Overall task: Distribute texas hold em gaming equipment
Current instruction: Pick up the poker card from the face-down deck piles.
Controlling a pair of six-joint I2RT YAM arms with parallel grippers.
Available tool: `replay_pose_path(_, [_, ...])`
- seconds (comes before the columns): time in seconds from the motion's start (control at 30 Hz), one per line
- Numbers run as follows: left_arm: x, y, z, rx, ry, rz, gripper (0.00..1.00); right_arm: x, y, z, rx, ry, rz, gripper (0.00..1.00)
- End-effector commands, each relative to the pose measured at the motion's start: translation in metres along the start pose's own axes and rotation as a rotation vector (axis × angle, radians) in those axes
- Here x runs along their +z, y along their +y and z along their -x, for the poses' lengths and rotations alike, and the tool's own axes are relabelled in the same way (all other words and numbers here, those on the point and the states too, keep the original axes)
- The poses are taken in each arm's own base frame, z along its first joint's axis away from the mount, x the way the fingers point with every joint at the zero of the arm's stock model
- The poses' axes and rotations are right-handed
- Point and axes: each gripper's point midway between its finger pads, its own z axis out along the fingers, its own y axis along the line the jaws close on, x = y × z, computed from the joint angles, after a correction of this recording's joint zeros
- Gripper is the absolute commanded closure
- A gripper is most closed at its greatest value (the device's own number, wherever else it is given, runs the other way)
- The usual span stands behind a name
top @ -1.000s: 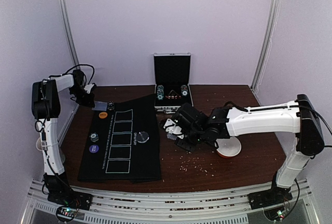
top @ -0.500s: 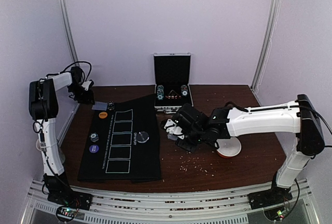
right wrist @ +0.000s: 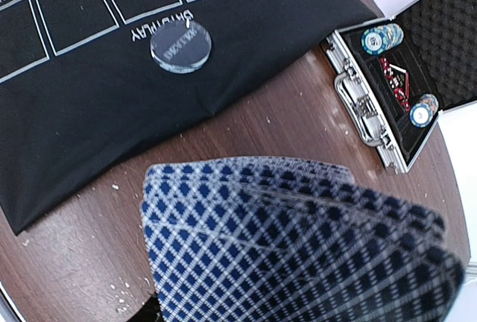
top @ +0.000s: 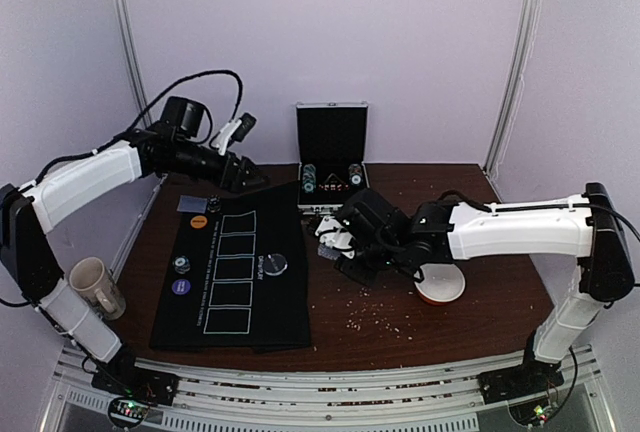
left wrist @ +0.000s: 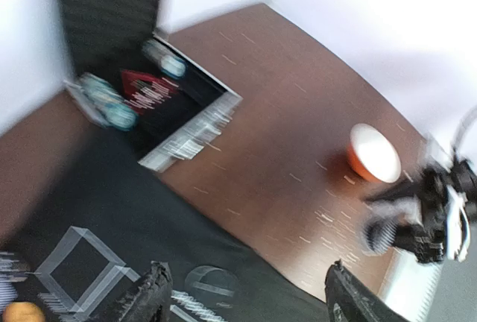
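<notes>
Brown wooden table (top: pixel 450 342), enclosed by pale lilac walls, with crumbs scattered over its bare middle. On its left half lies a black felt mat (top: pixel 250 317) printed with a column of card boxes. At the back centre, just beyond the mat's far corner, an open aluminium case (top: pixel 332 132) holds chip stacks (top: pixel 310 180). Low over the bare wood between the mat and a white bowl (top: pixel 440 287), the right gripper (top: pixel 338 250) is clamped on a deck of cards (right wrist: pixel 298 247). Its wrist view shows blue-diamond backs, slightly fanned, filling the lower frame. Above the mat's far corner the left gripper (left wrist: pixel 251 303) hangs with its fingers apart and nothing between them; that view is blurred. On the mat are noted a clear dealer button (right wrist: pixel 181 46) beside the boxes, then an orange button (top: pixel 198 221), a purple button (top: pixel 181 287) and a dark chip (top: pixel 181 266) along the left edge. Assessment: the step in hand appears to be dealing. The deck should travel level so the fan does not slide. The free gripper should take one card by its exposed edge and lay it squarely inside a printed box, well apart from the dealer button. A double pick is the likeliest fault.
</notes>
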Motion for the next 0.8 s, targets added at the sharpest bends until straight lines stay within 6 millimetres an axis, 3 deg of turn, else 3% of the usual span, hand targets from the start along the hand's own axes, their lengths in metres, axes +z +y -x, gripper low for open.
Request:
replay_pose_path(0.0, [0.029, -0.060, -0.031, -0.074, -0.003, -0.339, 0.25, -0.023, -0.011, 0.038, 0.048, -0.139, 0.011, 0.53])
replay_pose_path(0.1, [0.030, -0.099, -0.031, -0.024, -0.047, -0.505, 0.24, -0.026, -0.011, 0.044, 0.061, -0.167, 0.017, 0.53])
replay_pose_path(0.3, [0.028, -0.144, -0.036, 0.080, -0.098, -0.655, 0.15, -0.028, -0.009, 0.053, 0.089, -0.199, 0.041, 0.52])
replay_pose_path(0.4, [0.035, -0.148, -0.046, 0.089, -0.084, -0.645, 0.13, -0.028, -0.008, 0.055, 0.095, -0.205, 0.045, 0.52])
replay_pose_path(0.6, [0.059, -0.133, -0.053, 0.091, -0.076, -0.505, 0.15, -0.029, -0.006, 0.063, 0.104, -0.224, 0.068, 0.52])
replay_pose_path(0.77, [0.065, -0.140, -0.057, 0.087, -0.085, -0.531, 0.16, -0.029, -0.004, 0.067, 0.111, -0.235, 0.077, 0.52])
